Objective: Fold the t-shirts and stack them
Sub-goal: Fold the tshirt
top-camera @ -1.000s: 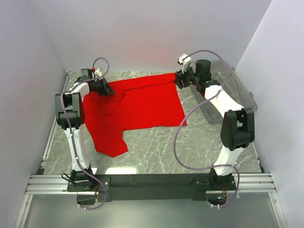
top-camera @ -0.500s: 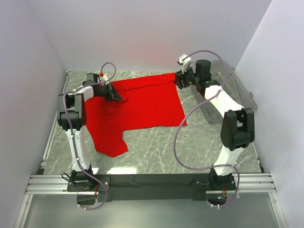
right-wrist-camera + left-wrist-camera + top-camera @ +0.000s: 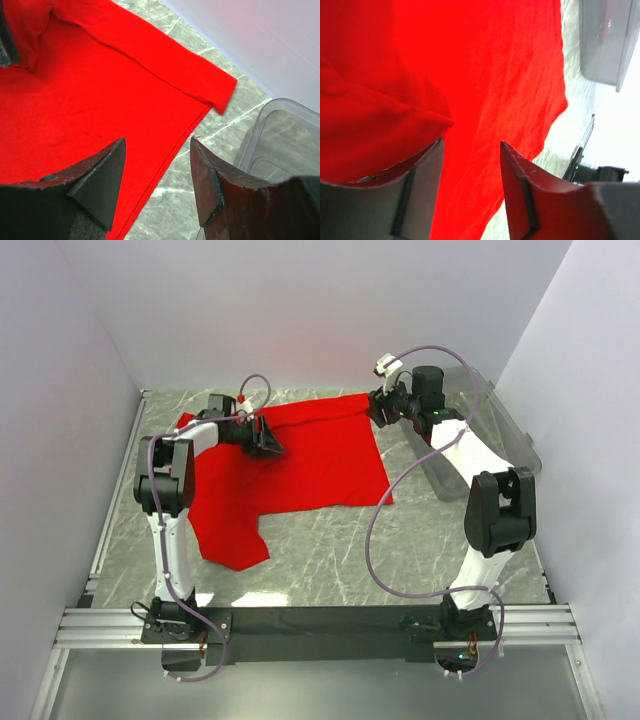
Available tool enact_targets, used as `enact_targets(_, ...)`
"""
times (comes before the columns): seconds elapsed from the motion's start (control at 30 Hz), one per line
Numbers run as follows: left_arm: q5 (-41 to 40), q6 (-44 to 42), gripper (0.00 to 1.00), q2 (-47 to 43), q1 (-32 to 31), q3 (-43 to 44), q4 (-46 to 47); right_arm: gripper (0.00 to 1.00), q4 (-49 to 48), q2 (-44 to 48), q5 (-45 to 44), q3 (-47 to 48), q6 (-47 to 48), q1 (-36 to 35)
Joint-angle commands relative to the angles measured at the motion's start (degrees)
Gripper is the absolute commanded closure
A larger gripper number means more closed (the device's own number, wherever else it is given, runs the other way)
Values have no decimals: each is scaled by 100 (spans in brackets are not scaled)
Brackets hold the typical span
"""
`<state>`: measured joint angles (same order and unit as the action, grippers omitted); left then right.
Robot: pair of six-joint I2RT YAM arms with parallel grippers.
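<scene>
The red t-shirt (image 3: 320, 465) lies spread on the marble table, one sleeve hanging toward the near left. My left gripper (image 3: 268, 440) hovers low over its upper left part. In the left wrist view its fingers (image 3: 471, 142) stand open with only flat red cloth (image 3: 510, 75) showing in the gap, and a bunched fold lies against the left finger. My right gripper (image 3: 377, 410) is at the shirt's far right corner. It is open (image 3: 157, 140) above the shirt's right hem (image 3: 75, 100) and holds nothing.
A clear plastic bin (image 3: 500, 430) stands at the right, close beside the right arm, and shows in the right wrist view (image 3: 280, 130) and the left wrist view (image 3: 605, 40). White walls enclose the table on three sides.
My left gripper has travelled rightward across the shirt's upper left part, drawing cloth inward with it, and has gone from shut to open. The right arm has stayed still.
</scene>
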<state>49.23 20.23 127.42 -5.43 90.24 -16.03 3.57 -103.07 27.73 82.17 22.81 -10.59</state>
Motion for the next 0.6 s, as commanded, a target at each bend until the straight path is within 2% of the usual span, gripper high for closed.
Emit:
enact_targets(0.0,25,-299,44,-489,7,-67,-277,39,-173,392,40,-8,4,48)
enact_targets(0.13,-422,-563,40,-893,16,-147,-435,39,-155,366,66,27,-4,57)
enact_targets(0.23,-1440,-564,42,-1341,51,-217,-462,39,-155,366,66,36,4,48)
enact_targets(0.27,-2017,-468,42,-1586,68,-321,-436,39,-147,366,66,27,4,48)
enact_targets(0.33,-2443,-319,45,-1798,112,-436,-480,39,-146,392,40,10,13,48)
enact_targets(0.4,-2751,-73,44,-2071,183,-742,-532,39,-164,392,31,-25,22,48)
enact_targets(0.57,-2726,622,45,-2536,297,-1692,-428,39,-155,401,66,-34,13,48)
